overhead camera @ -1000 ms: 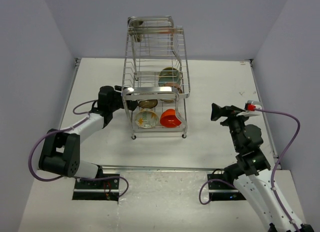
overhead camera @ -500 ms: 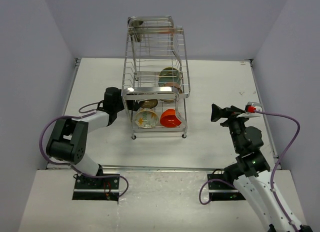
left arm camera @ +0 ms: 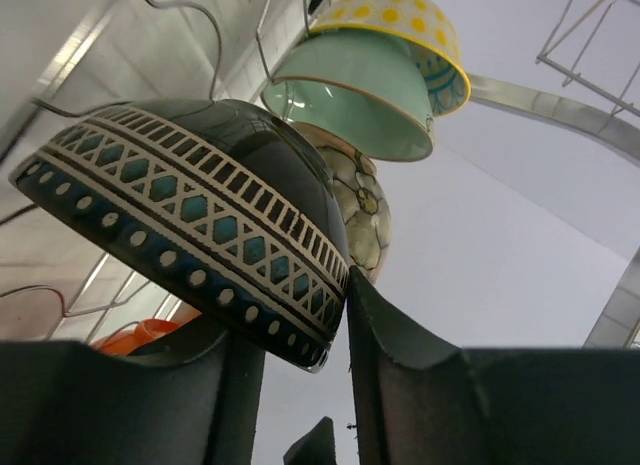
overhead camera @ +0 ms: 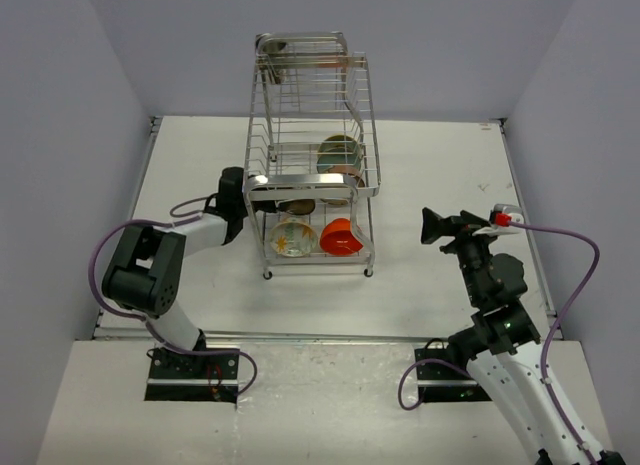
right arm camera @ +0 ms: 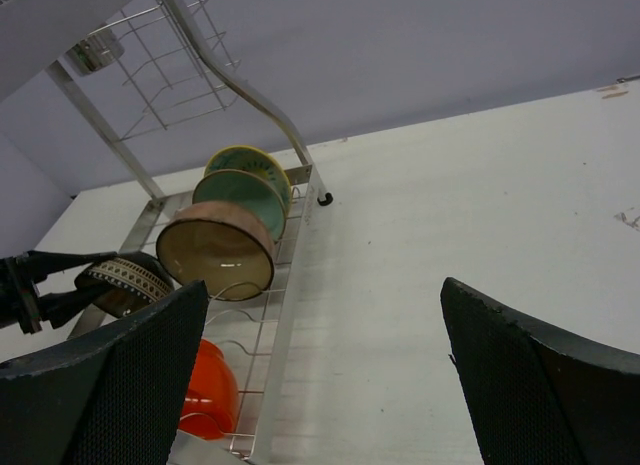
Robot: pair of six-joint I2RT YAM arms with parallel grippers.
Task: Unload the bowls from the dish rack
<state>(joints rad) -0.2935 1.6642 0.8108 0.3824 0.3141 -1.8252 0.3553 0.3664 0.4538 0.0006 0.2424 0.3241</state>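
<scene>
Reaching into dish rack, left gripper closing astride rim of dark patterned bowl; right gripper raised, wide open.

dish rack: table centre, toward 12 o'clock
left gripper: at rack's 9 o'clock
right gripper: rack's 3 o'clock, apart

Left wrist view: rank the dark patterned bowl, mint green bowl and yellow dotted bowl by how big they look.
1. dark patterned bowl, largest, but it sits nearest the camera, so real size is unsure.
2. mint green bowl.
3. yellow dotted bowl, partly hidden behind the green one.
</scene>
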